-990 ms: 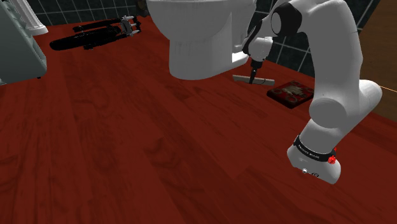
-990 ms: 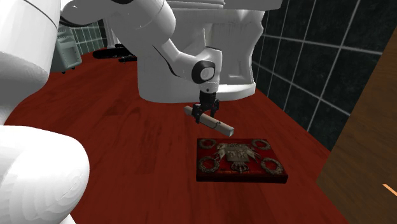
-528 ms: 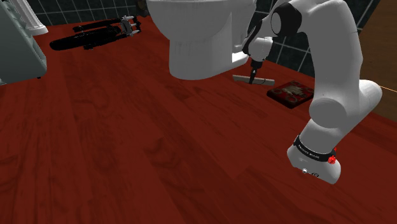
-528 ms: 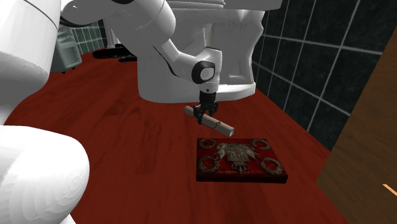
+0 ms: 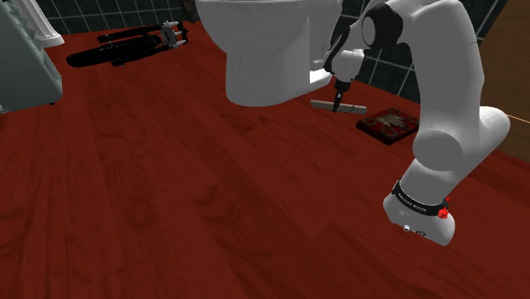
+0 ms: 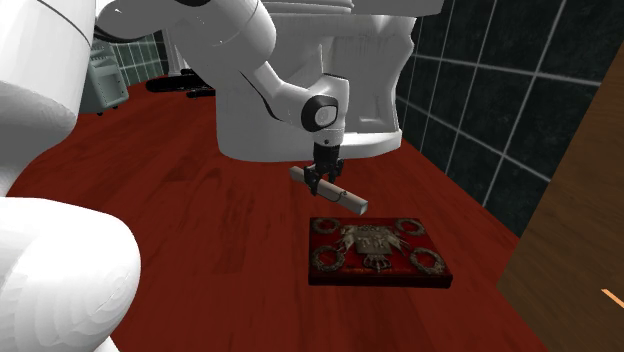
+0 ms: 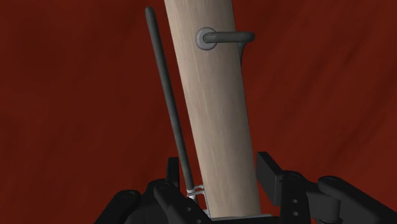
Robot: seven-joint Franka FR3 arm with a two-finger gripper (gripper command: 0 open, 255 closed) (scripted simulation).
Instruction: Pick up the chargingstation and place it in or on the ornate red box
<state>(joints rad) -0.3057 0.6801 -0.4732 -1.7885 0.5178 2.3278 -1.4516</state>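
The gripper (image 6: 325,178) has its fingers (image 7: 267,170) clamped on the beige, bar-shaped charging station (image 7: 213,108). In the second exterior view, the ornate red box (image 6: 378,252) lies at its 5 o'clock on the wooden floor (image 6: 200,220), ornamented top up.

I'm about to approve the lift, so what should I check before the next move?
1. Pincer shut on the charging station: ok.
2. Grasp near the station's middle: ok.
3. Station raised off the floor: cannot tell.
4. Ornate red box lies flat, beside the station and apart from it: ok.
5. Clearance from the white toilet close by: cannot tell.
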